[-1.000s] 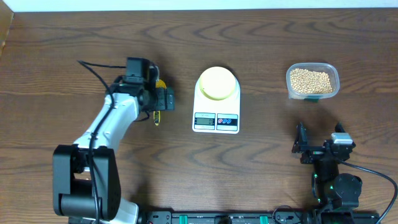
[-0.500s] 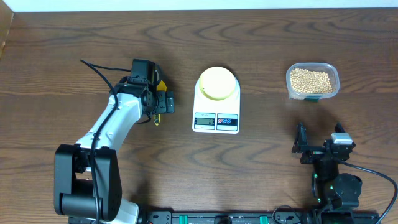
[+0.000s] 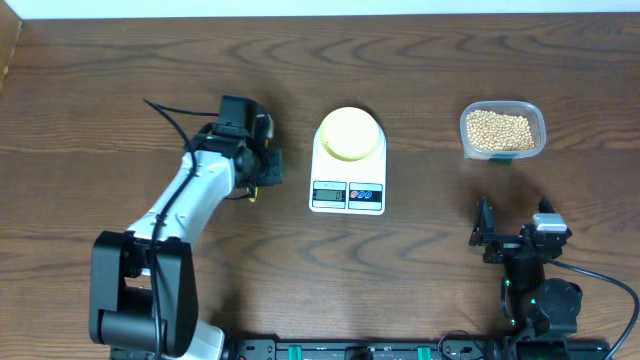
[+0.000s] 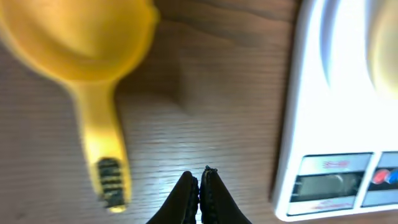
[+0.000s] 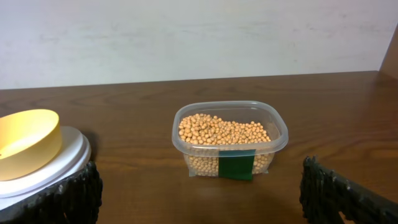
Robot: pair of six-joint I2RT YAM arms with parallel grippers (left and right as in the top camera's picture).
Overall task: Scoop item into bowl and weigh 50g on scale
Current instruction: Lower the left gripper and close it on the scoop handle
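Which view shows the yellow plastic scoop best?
Left wrist: the yellow plastic scoop lies close up, bowl and handle visible, blurred. Overhead shows only slivers beneath the left arm; right wrist shows none of it.

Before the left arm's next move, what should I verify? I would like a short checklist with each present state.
1. Left gripper grips the scoop: not ok; jaws shut on nothing, handle beside them.
2. Bowl sits on the scale: ok.
3. Bowl is empty: ok.
4. Beans are in the container: ok.
5. Scale display reads zero: ok.
6. Right gripper open, apart from the container: ok.
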